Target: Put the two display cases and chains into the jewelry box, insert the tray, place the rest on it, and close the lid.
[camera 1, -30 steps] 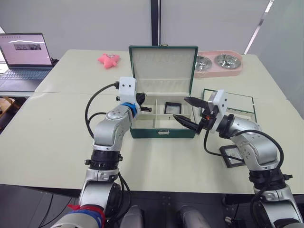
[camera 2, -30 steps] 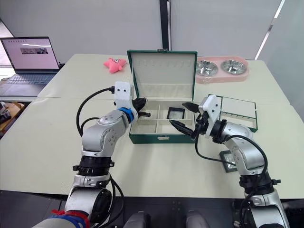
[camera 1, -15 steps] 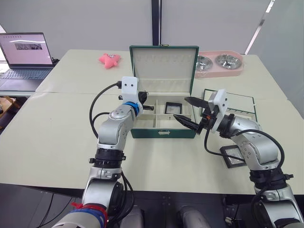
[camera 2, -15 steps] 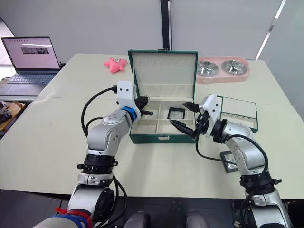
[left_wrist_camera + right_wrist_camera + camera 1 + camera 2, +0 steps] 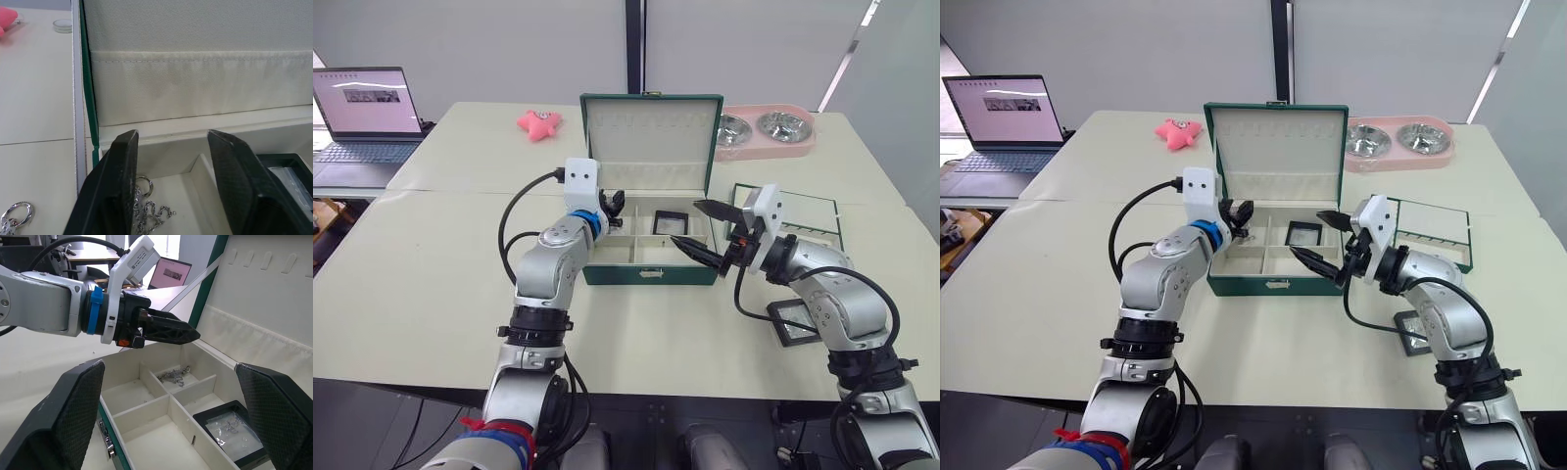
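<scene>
Green jewelry box [image 5: 649,275] sits at the frame's centre, its lid [image 5: 650,134] upright. Silver chains [image 5: 175,374] lie in its rear left compartment, a display case [image 5: 233,428] in the rear right one. Both the left gripper [image 5: 615,209], above the chains, and the right gripper [image 5: 698,228], at the box's right edge, are spread and hold nothing. Another display case [image 5: 794,322] lies lower right, the tray [image 5: 834,219] behind it.

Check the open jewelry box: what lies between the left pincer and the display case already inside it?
A cream divider wall separates them. Behind it, under the left pincer, a silver chain lies in the back compartment; the display case sits next door, in the right wrist view.
</scene>
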